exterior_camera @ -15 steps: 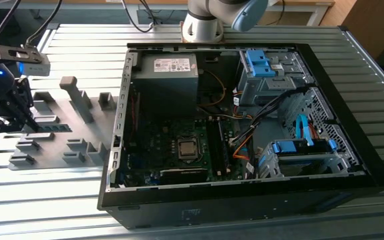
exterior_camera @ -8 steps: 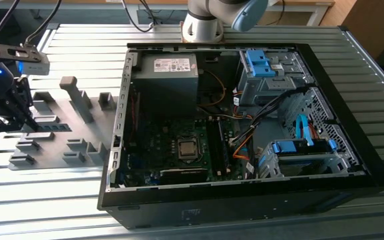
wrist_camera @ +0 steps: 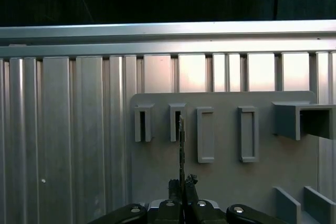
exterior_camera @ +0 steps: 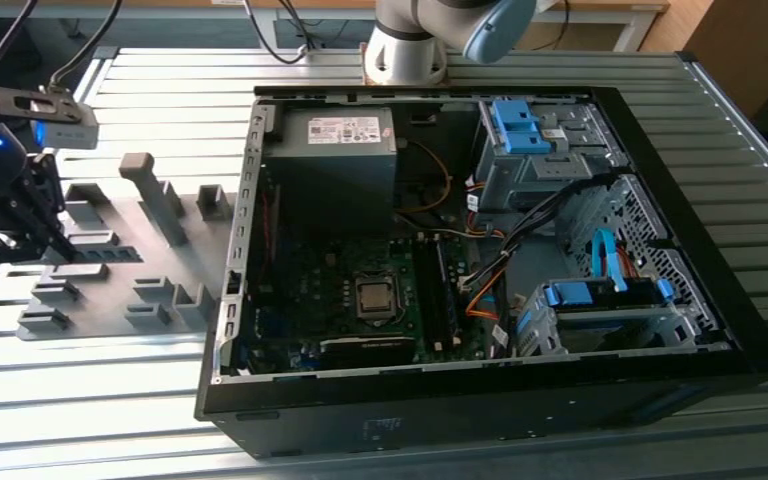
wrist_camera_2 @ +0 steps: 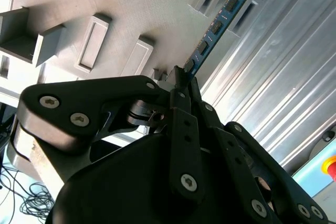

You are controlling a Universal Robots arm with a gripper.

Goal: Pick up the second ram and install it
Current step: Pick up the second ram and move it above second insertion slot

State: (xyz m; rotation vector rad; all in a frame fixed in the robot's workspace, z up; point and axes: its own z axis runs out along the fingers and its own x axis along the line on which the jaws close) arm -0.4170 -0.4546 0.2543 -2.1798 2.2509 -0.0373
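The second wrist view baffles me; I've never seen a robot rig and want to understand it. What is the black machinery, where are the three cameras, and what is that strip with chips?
The black machinery is the claw at the end of a robot arm. Two cameras ride near the arm's wrist and look along the claw. The exterior view comes from a camera off the arm. On the ribbed metal table stand an open PC case and a grey holder plate with slots. The claw is shut on one end of a RAM stick, a computer memory board. The stick's far end is at one of the plate's slots.
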